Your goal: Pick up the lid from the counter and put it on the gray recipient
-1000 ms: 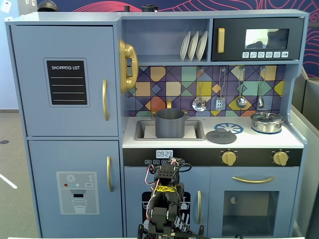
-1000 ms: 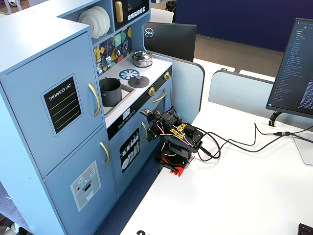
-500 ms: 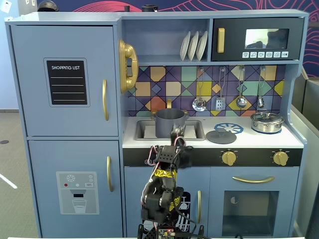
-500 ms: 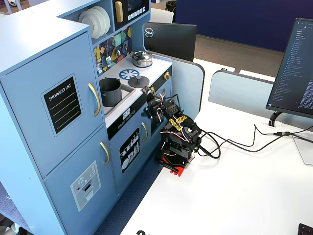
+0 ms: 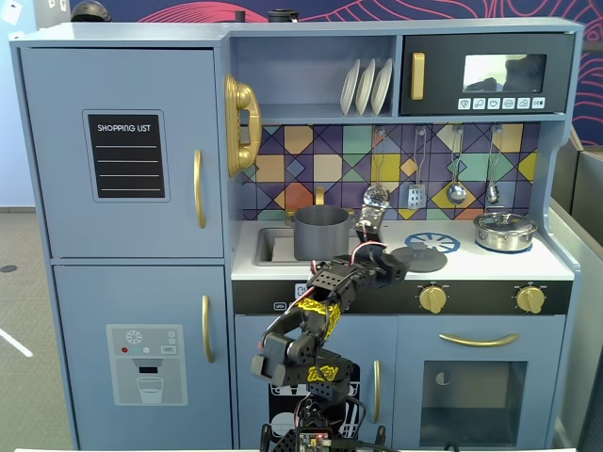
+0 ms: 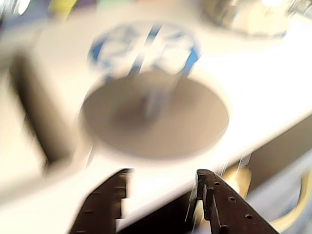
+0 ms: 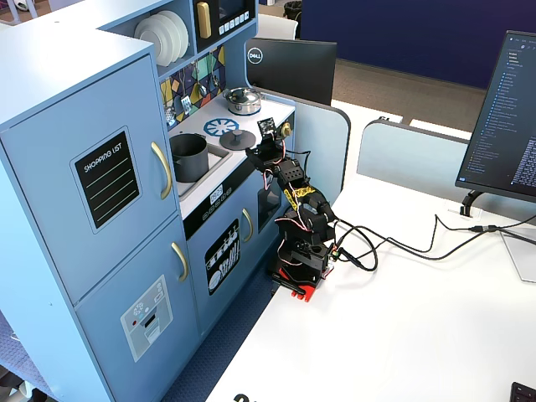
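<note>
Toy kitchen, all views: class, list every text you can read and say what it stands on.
"SHOPPING LIST": chalkboard on the upper left door.
"DELL": back of the black monitor behind the kitchen.
Microwave button icons: too small to read.
Computer screen text: too small to read.

Fixed views: frontal, high oblique; wrist view close; all share counter (image 5: 490, 264)

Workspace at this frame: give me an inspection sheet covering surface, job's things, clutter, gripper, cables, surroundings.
Surface: white toy-kitchen counter, sink on its left.
Job's things: lid flat on the counter, not gripped; gray pot in the sink, uncovered.
Clutter: steel pot at right, lid on; blue burner behind the lid.
Gripper: gripper open, empty, short of the lid; wrist view blurred.
Cables: black cables on the desk.
Surroundings: monitor, plates, hanging utensils.
</note>
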Motion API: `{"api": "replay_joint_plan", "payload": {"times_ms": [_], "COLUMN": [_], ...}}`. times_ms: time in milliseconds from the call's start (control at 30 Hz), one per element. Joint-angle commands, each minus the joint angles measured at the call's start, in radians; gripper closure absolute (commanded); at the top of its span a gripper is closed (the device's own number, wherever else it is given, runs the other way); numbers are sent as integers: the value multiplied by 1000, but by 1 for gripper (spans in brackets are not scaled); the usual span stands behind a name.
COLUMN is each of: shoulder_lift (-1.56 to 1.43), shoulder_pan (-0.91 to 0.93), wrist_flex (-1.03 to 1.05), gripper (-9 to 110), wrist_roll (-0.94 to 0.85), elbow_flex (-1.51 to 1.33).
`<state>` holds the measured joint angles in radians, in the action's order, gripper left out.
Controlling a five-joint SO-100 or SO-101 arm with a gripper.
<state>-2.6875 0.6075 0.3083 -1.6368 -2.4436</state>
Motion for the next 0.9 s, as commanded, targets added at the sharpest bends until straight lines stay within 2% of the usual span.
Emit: {"api": "replay_joint_plan", "payload": {"times_ms": [0,300,867], "shoulder_lift": [78,238,566], "shoulder_pan": [32,28,25], "wrist_flex": [-192,-402,-428], "gripper": [82,75,76], "wrist_roll": [23,21,17], "elbow_flex": [31,25,250]}}
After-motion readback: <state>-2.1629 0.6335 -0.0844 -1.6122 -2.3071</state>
